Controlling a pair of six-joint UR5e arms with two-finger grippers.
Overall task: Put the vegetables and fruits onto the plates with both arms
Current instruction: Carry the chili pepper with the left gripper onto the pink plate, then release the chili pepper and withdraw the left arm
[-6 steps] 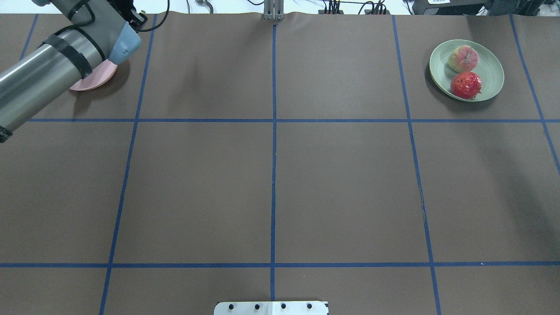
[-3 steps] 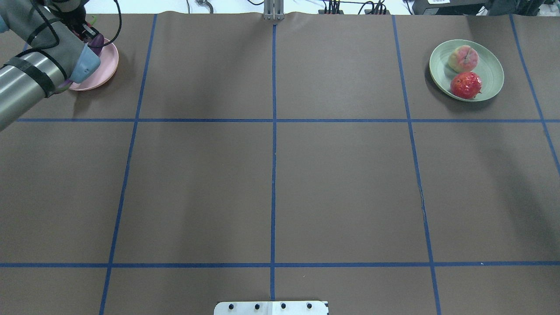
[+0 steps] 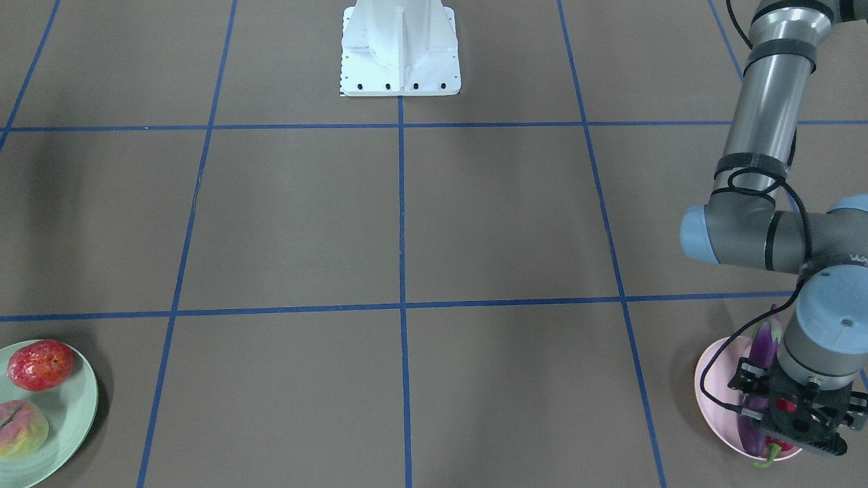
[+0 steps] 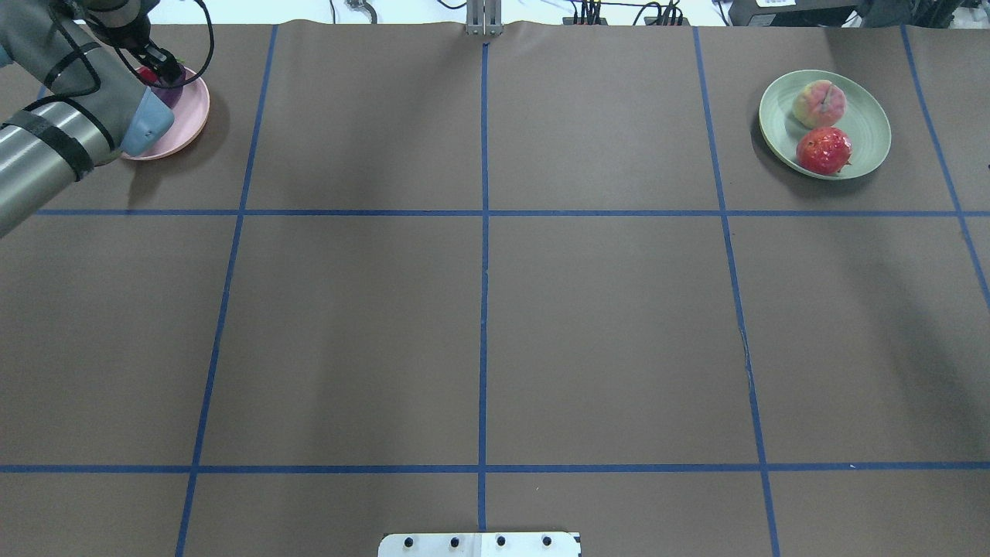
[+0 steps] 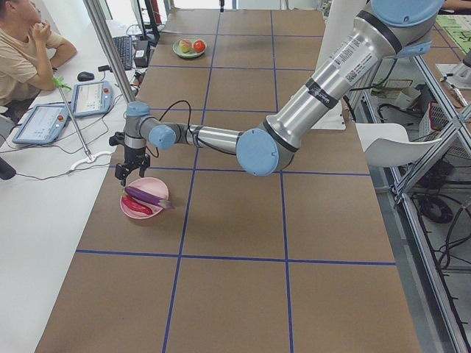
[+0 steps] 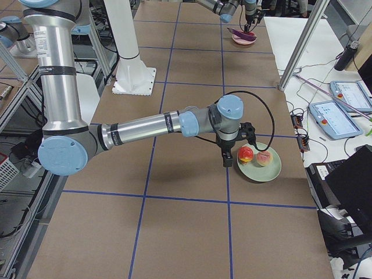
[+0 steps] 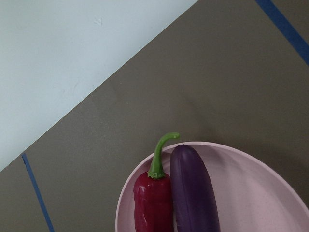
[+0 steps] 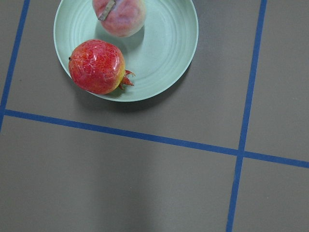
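Four pieces already lie on plates, so the task looks done or nearly so. The eggplant (image 7: pixel 193 193) and the chili (image 7: pixel 152 203) lie side by side, touching, on the pink plate (image 7: pixel 256 193). The peach (image 8: pixel 120 14) and the red-orange fruit (image 8: pixel 96 65) sit apart on the green plate (image 8: pixel 164 43).

The left gripper (image 3: pixel 795 419) hovers above the pink plate, its fingers apparently spread and holding nothing. The right gripper (image 6: pixel 225 158) hangs just beside the green plate's rim. It is spread.

If anything needs shifting, the glossy eggplant looks slippery and is best pinched across its middle. The wrinkled chili seems light and soft. The round fruits could roll, and the peach probably bruises easily.

The left wrist and front views show the chili's green stem curling over the plate rim, while in the overhead view the arm hides most of that plate. Only the exterior right view shows the right gripper clearly.
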